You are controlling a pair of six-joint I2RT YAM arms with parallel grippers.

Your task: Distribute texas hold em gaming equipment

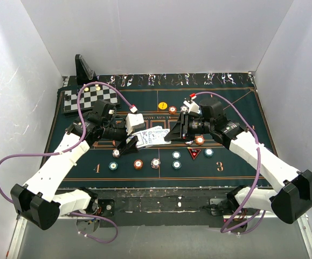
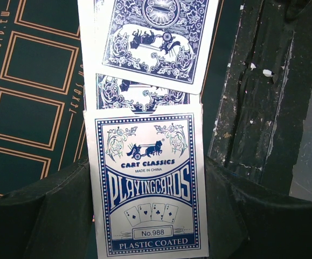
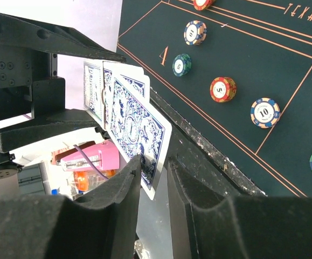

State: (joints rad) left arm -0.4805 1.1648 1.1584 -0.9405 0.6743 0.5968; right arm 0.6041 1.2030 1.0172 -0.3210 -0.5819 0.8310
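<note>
From above, the left tool (image 1: 130, 143) is clamping a card box (image 1: 143, 138) over the middle of the mat (image 1: 145, 96), with cards (image 1: 157, 133) poking out toward the right tool (image 1: 173, 133). Chips (image 1: 138, 163) and a red triangle (image 1: 194, 154) are lying just nearer than both tools. A yellow disc (image 1: 163, 105) is sitting beyond them. A chessboard (image 1: 88, 99) and a stand (image 1: 84, 69) are occupying the far left corner.

At the left wrist, fingers (image 2: 37, 216) are squeezing the box's sides. Two cards are sticking out of its top, above the mat and the scuffed black edge of the worktop (image 2: 252, 108).

At the right wrist, the right tool is standing partly open, with a fanned card's lower corner sitting in the gap between its pads (image 3: 118, 205). The left tool is crowding in at left, and six chip stacks are lying beyond.
</note>
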